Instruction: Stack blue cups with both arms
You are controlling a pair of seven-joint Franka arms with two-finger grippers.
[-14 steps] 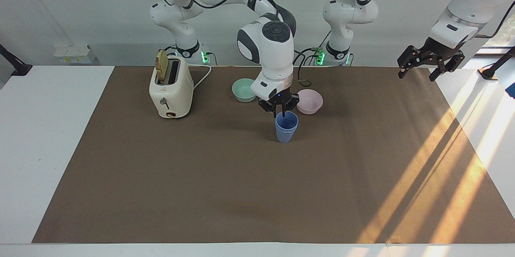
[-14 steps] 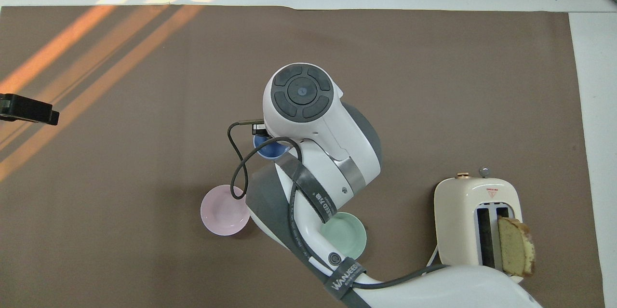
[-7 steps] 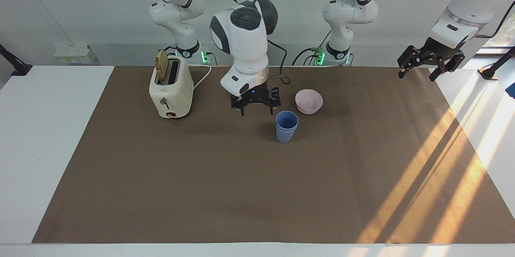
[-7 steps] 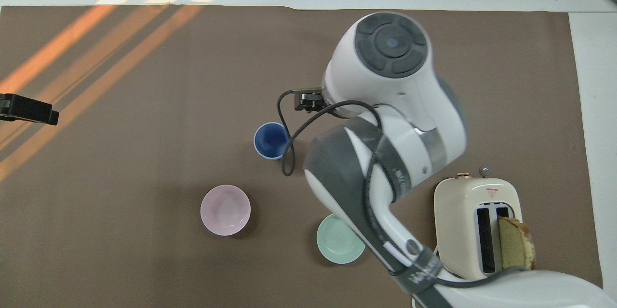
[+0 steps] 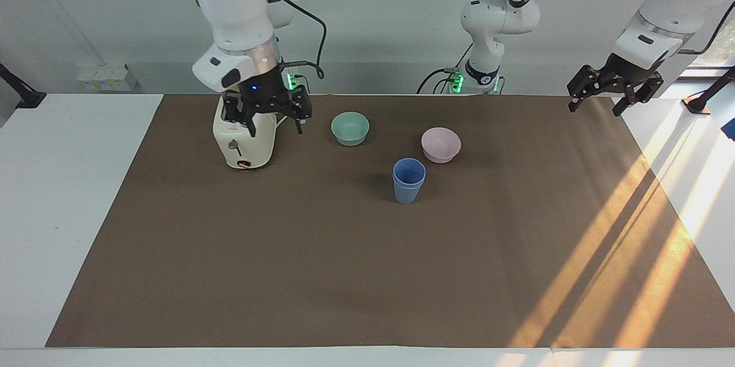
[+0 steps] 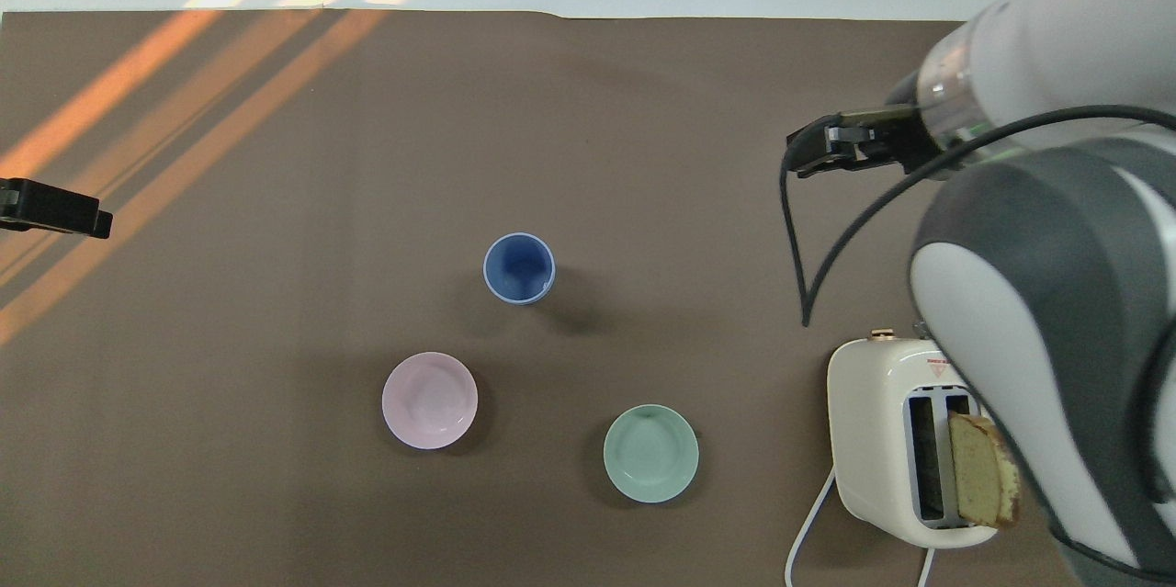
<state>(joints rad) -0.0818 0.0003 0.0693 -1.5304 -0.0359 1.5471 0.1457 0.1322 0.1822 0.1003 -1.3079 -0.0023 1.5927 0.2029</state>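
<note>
The two blue cups stand nested one in the other, upright on the brown mat near the table's middle, and show from above as one blue cup mouth. Nothing touches them. My right gripper hangs open and empty over the bare mat, well away from the cups toward the right arm's end. My left gripper waits raised and open over the mat's edge at the left arm's end; only the left gripper's tip shows in the overhead view.
A cream toaster with a bread slice in its slot stands at the right arm's end. A mint-green bowl and a pale pink bowl sit nearer to the robots than the cups.
My right gripper let go of the upper cup's rim, opened, rose and swung away to over the bare mat. The stacked cups stayed put. The left arm has not moved.
</note>
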